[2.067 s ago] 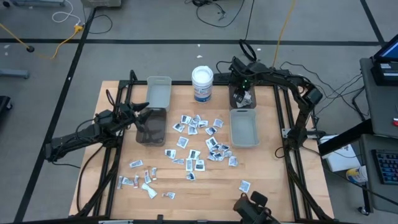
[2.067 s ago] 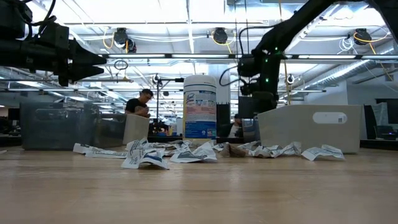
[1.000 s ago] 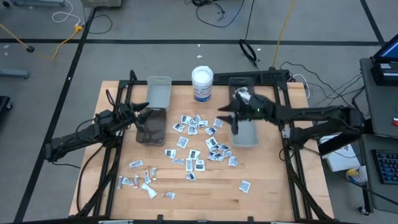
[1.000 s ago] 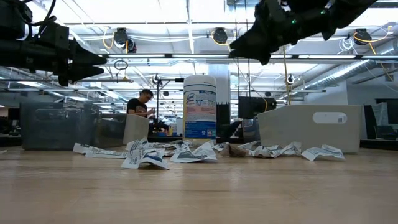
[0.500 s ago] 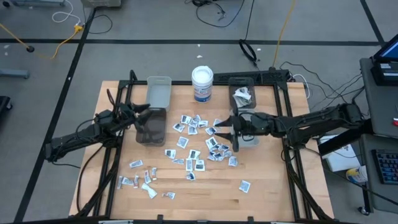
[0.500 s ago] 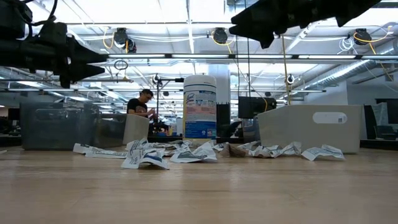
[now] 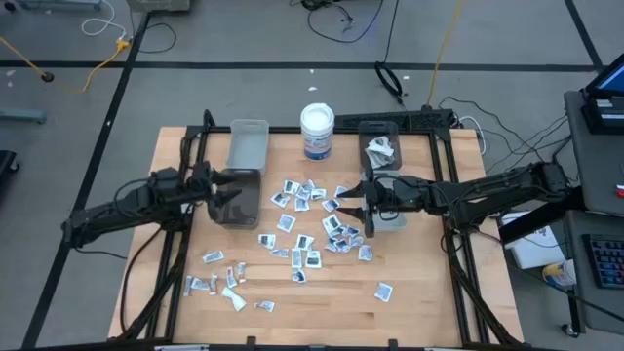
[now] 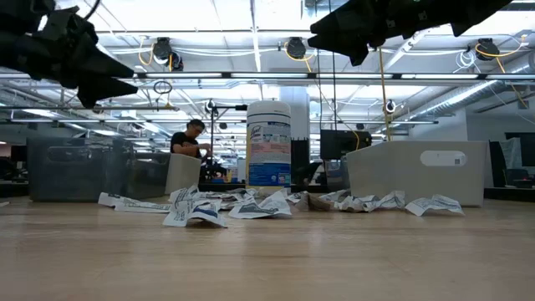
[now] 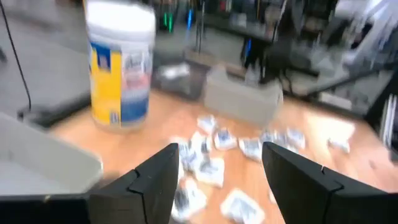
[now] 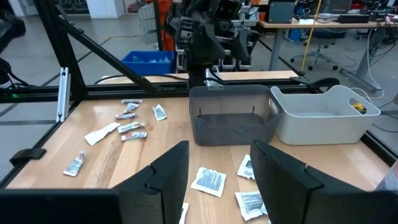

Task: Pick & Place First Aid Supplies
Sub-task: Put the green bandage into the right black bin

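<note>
White packets [image 7: 310,226] mostly lie scattered mid-table; only a few sit in your far right dark bin. Your right gripper [image 7: 359,206] hovers over the pile, jaws apart, empty; your left gripper [image 7: 220,184] waits wide over the dark bin [image 7: 237,200].

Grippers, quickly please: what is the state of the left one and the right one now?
Left gripper: open, holding nothing, beside the dark grey plastic bin.
Right gripper: open, holding nothing, above the scattered white packets.
</note>
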